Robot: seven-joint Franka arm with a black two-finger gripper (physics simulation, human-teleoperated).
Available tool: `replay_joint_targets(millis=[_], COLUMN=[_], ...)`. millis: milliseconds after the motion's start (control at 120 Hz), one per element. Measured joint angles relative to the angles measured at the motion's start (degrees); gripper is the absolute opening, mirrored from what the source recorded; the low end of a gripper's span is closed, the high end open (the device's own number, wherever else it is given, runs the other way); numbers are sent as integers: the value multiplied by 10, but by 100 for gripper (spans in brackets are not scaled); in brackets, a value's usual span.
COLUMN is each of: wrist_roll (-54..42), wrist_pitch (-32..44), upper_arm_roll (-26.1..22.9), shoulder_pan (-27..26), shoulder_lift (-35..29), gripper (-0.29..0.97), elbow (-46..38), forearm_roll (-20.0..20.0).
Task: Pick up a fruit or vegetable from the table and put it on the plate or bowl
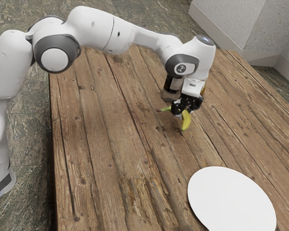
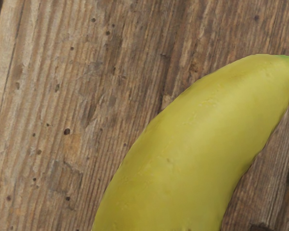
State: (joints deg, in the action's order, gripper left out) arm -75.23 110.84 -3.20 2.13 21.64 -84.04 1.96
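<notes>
A weathered plank bench (image 1: 111,159), knotted and deeply grained, stands on a marbled grey-green stone floor (image 1: 29,202); pale speckled walls (image 1: 231,19) rise beyond its far corner under soft, even light.

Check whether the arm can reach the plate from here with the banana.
Probably yes: the gripper, shut on the banana, has nothing standing between it and the plate, and the arm is bent.
</notes>
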Motion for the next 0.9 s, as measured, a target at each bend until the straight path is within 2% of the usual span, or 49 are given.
replay_joint_targets(millis=[242,350,417,508,600,708,900], wrist_roll=[17,30,38,50,60,70,82], wrist_pitch=[-18,-21,-26,-43,-59,-63,-39], upper_arm_roll=[-119,-164,-171,-172,-172,-173,-173], shoulder_pan=[-1,-21,-58,-131,-176,-190,-191], shoulder_lift=[-17,-15,4,68,137,187,203], gripper=[15,15,14,14,14,14,15], elbow=[1,1,33,136,240,312,330], forearm_roll=[7,22,34,54,65,70,72])
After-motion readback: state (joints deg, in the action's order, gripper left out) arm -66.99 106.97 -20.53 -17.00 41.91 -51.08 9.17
